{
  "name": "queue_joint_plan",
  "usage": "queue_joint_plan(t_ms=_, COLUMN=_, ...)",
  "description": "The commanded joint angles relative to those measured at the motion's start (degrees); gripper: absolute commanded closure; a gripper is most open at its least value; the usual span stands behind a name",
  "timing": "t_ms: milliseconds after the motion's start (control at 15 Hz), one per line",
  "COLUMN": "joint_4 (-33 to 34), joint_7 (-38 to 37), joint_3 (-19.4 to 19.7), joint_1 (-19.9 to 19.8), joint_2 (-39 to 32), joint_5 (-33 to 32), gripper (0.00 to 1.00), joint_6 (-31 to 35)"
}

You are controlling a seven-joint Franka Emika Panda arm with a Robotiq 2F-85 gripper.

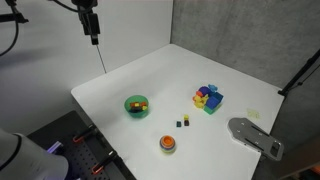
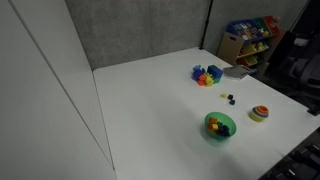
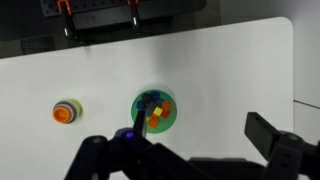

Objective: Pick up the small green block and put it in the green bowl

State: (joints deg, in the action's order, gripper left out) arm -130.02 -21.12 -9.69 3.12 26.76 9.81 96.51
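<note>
claw (image 1: 94, 38) held high over bench (image 1: 150, 72), spread and empty, likely for a top-down approach | small green block (image 1: 186, 120) seen on bench beside yellow cube (image 1: 180, 124), not yet in green bowl (image 1: 136, 105)

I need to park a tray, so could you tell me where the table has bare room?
The widest bare stretch runs from the green bowl and multicoloured blocks to the white wall. Crowded: between bowl, blocks and orange-red dish, where the tiny cubes sit.
</note>
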Motion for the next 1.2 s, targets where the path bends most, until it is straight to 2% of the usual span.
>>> queue_joint_plan(t_ms=0, joint_4=-1.8, joint_7=-0.5, joint_3=-0.3, joint_1=-0.8, joint_2=-1.5, joint_5=-1.7, gripper=0.0, joint_6=7.6)
queue_joint_plan(t_ms=267, joint_4=-4.3, joint_7=-0.2, joint_3=0.2, joint_1=-1.9, joint_2=-5.3, joint_5=-5.5, gripper=0.0, joint_6=16.6)
queue_joint_plan(t_ms=667, joint_4=-7.6, joint_7=-2.6, joint_3=1.8, joint_1=-5.6, joint_2=-14.6, joint_5=-15.8, gripper=0.0, joint_6=32.2)
queue_joint_plan(t_ms=867, joint_4=-6.6, joint_7=-7.2, joint_3=3.2, joint_1=-7.3, joint_2=-22.0, joint_5=-20.5, gripper=0.0, joint_6=37.2)
queue_joint_plan(t_ms=1133, joint_4=-5.2, joint_7=-14.8, joint_3=6.5, joint_1=-6.9, joint_2=-30.7, joint_5=-27.1, gripper=0.0, joint_6=42.9)
